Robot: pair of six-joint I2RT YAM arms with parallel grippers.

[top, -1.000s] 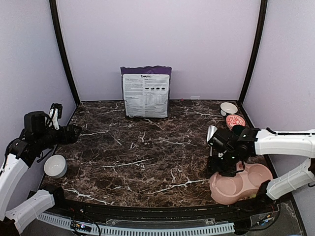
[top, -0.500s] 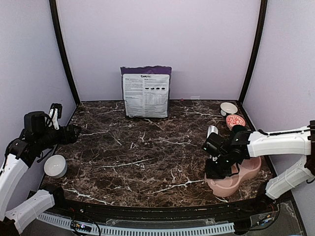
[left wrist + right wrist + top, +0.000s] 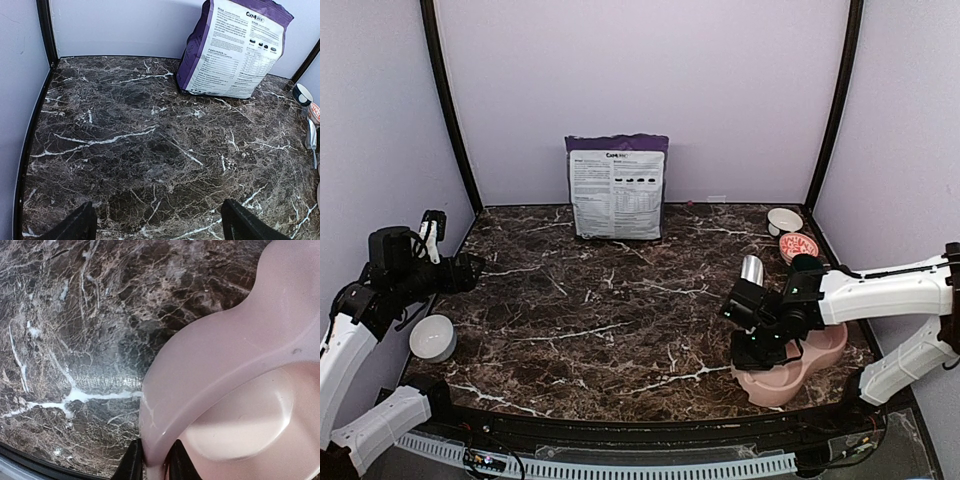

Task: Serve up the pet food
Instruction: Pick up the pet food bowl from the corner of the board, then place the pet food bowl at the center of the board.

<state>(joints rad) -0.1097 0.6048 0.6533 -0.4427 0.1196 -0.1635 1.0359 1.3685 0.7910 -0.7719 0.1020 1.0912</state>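
No loose pet food shows in any view. The pink double bowl [image 3: 805,368] sits at the front right of the marble table [image 3: 620,300], and both of its wells look bare. My right gripper [image 3: 752,352] is shut on its left rim. In the right wrist view the two black fingers pinch the rim of the pink double bowl [image 3: 225,365] at my right gripper [image 3: 154,462]. My left gripper [image 3: 468,270] hovers at the far left, open with nothing in it. In its own view my left gripper [image 3: 159,220] shows two wide-set fingertips over bare marble.
The purple-and-white bag [image 3: 617,187] stands upright against the back wall, also seen as the bag [image 3: 235,47]. A white bowl [image 3: 433,337] sits front left. At the back right are a small white bowl [image 3: 785,220], a red patterned dish [image 3: 798,246] and a metal cup [image 3: 751,270].
My right gripper has shut on the pink bowl's rim and moved left, dragging the bowl with it. The left arm has not moved.
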